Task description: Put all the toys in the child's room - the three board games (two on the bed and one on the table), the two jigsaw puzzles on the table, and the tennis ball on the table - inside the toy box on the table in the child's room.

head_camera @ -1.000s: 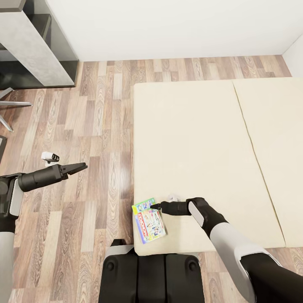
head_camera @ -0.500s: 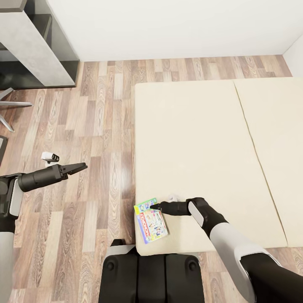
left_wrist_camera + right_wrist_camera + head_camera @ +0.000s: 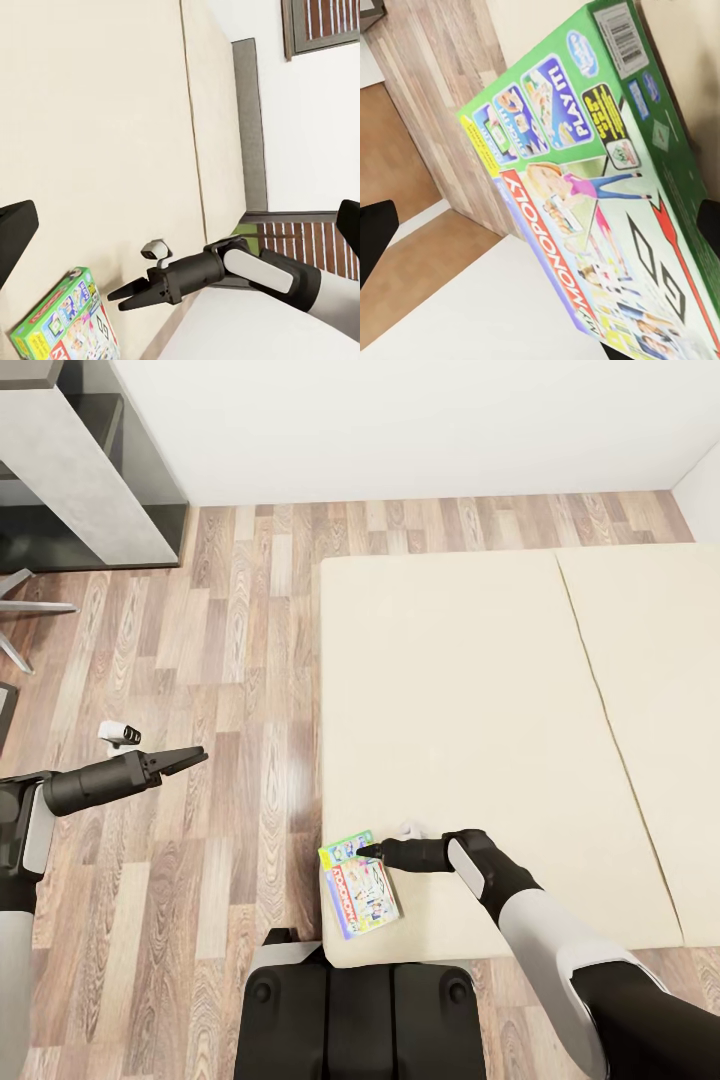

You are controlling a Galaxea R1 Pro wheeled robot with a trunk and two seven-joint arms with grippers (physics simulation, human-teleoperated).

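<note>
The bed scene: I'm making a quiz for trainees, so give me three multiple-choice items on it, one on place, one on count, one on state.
1. Where does the board game lie?
A. Floor
B. Near corner of the bed
C. Grey unit

2. How many board games show on the bed?
A. Two
B. One
C. Four

3. How is the left gripper?
A. Holding a game
B. Resting on the bed
C. Empty, over the floor

Answers: 1 B, it sits at the mattress corner nearest the robot. 2 B, a Monopoly one with a green end. 3 C, its fingers hold nothing above the planks.
</note>
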